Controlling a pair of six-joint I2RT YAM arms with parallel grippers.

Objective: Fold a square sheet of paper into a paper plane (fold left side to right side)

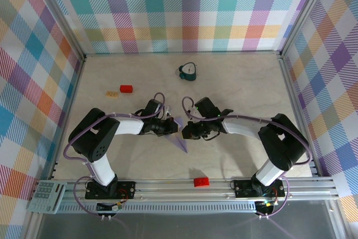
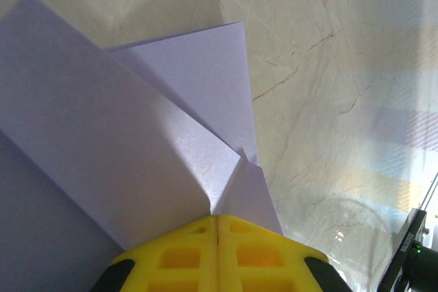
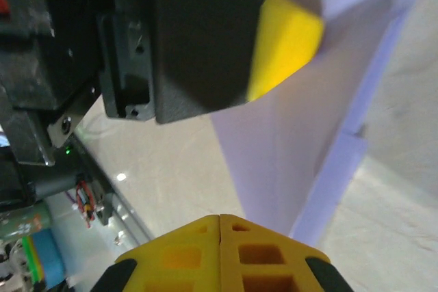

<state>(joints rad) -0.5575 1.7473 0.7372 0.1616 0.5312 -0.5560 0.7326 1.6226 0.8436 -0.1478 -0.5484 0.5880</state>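
The paper plane (image 1: 180,141) is seen mid-table between the arms, tip pointed toward the bases. The left gripper (image 2: 219,222) is clamped on its folds; the right gripper (image 3: 219,220) is closed tight beside it.

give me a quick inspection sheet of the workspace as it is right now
surface: pale marbled tabletop, no spills seen
job's things: lavender paper, partly folded into overlapping flaps, between the two grippers
clutter: red block far left, another red block by the near metal rail, tan block, teal clock-like object
grippers: left gripper jaws shut on the paper; right gripper jaws shut, paper at its tips
cables: purple cables looped along both arms
surroundings: plaid walls on three sides
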